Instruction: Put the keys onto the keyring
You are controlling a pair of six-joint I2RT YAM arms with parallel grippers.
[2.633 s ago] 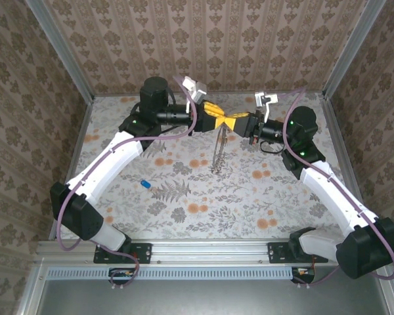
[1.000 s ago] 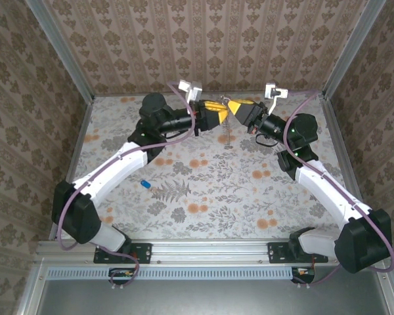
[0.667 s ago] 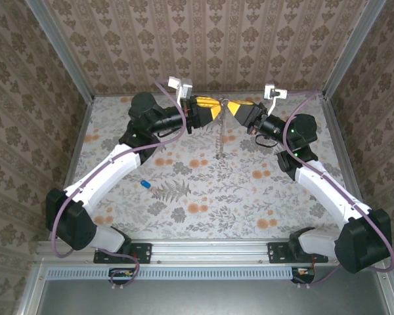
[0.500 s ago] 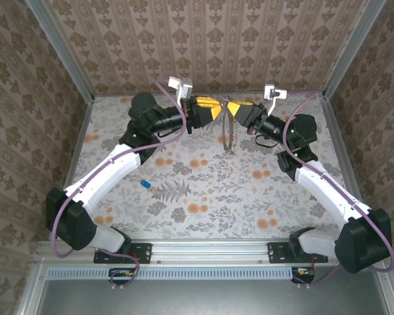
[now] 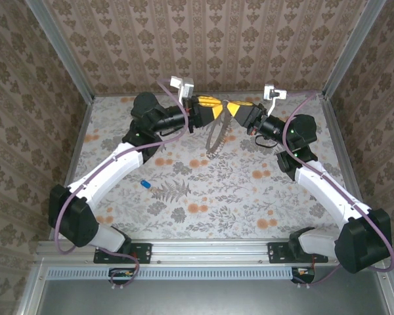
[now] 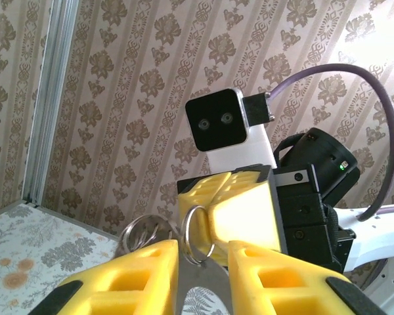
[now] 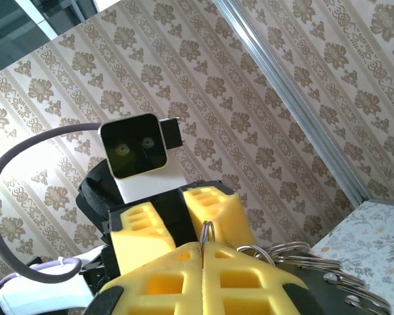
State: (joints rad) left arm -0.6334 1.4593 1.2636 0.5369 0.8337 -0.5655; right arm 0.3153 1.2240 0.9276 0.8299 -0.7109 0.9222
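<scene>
Above the far edge of the tabletop (image 5: 249, 197), near its middle, both claws meet tip to tip with the keyring (image 5: 213, 134) between them. Its beige strap hangs free below them, slanting left on the way down, and I cannot tell whether its low end touches the surface. Right claw (image 7: 201, 252): fingers pressed fully together, a thin ring pinched on edge in the seam. Left claw (image 6: 202, 249): fingers a narrow gap apart, with a flat metal piece and a small ring of the keyring in that gap; it stands part open around them. The key (image 5: 144, 184), blue head, lies flat on the left half of the tabletop, well apart from both claws and nearer the left arm.

Risks, as I judge them:
- Only the right claw holds the keyring, so the left is free to fetch the key. The ring could then twist or drop under the strap's weight.
- The right claw's hold is at the very fingertips and could slip.
- The fingertips sit just beside each other, so a small misjudged move could knock them together.
- The key is tiny and lies flat, which makes it hard to pinch.

Count: one key, one keyring carrying at least three small rings, two claws.
</scene>
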